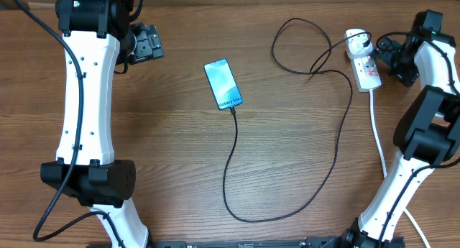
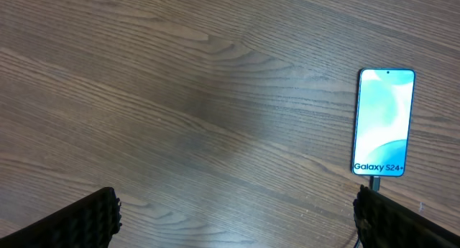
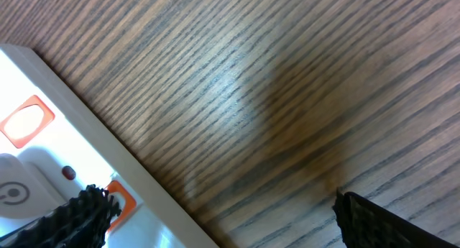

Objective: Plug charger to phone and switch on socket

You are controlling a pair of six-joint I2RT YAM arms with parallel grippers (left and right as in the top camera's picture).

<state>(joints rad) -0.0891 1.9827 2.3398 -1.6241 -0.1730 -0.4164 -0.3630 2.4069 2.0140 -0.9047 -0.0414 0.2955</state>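
Here, left jaws stood wide and empty over the table (image 2: 180, 97) near the phone (image 2: 384, 122), right jaws likewise by the socket (image 3: 72, 140).

left fingers (image 2: 79, 223) spread wide, right fingers (image 3: 392, 219) likewise

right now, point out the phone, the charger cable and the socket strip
phone (image 1: 223, 84): overhead view, middle of screen
charger cable (image 1: 224, 190): overhead view, stretch below the phone
socket strip (image 1: 368, 74): overhead view, white body
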